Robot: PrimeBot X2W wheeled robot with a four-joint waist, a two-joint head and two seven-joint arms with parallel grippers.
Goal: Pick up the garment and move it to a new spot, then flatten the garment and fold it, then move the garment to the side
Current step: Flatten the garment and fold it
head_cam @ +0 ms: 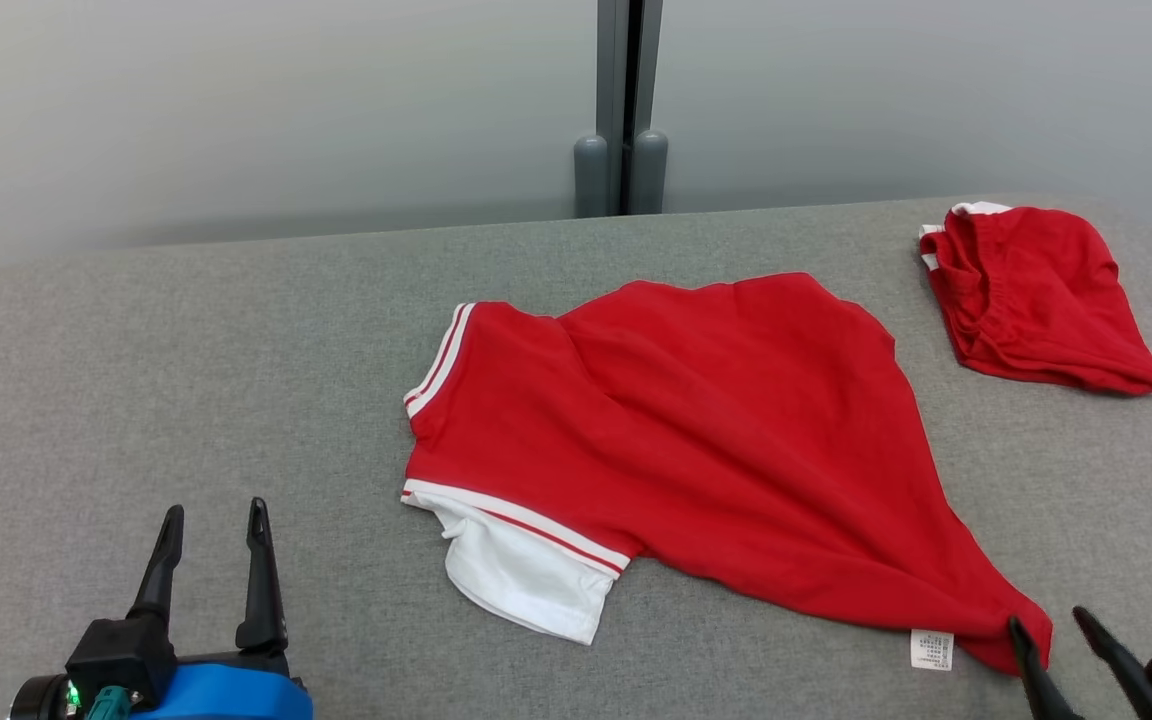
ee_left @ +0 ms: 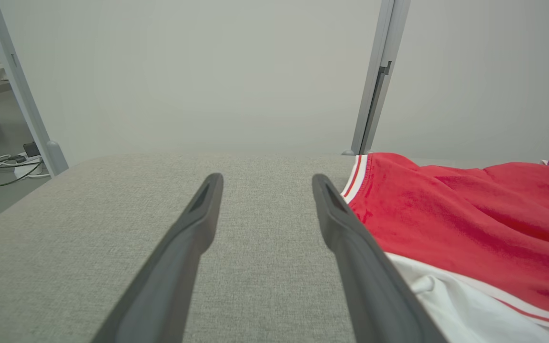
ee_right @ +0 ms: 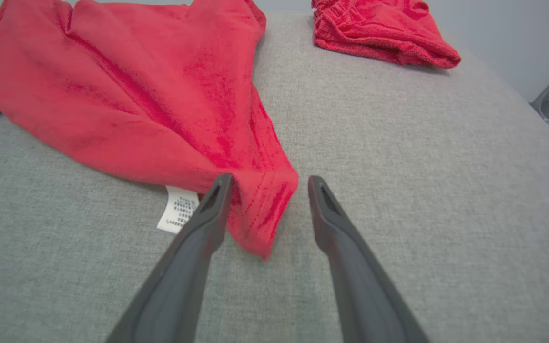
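Flattening is the step in hand, I'd say. The garment [head_cam: 696, 420], a red shirt with white-trimmed sleeves, lies out in the middle of the grey counter [head_cam: 236, 350], but it's not square. The body tapers to a point at the near right, where the hem corner bunches beside the care label [head_cam: 931, 648].

The right gripper [head_cam: 1048, 618] sits right at that corner with its fingers spread. The red tip lies loose between them, against one finger, and nothing is pinched. The left gripper [head_cam: 216, 508] hovers off to the left, well apart from the cloth, its fingers spread too over bare counter.

Next, I reckon, it has to take the hem and draw it out wide, with the left side steadying near the white sleeve [head_cam: 526, 580]. That soft knit will drag and wrinkle. Another red piece [head_cam: 1036, 300] sits folded at the far right corner.
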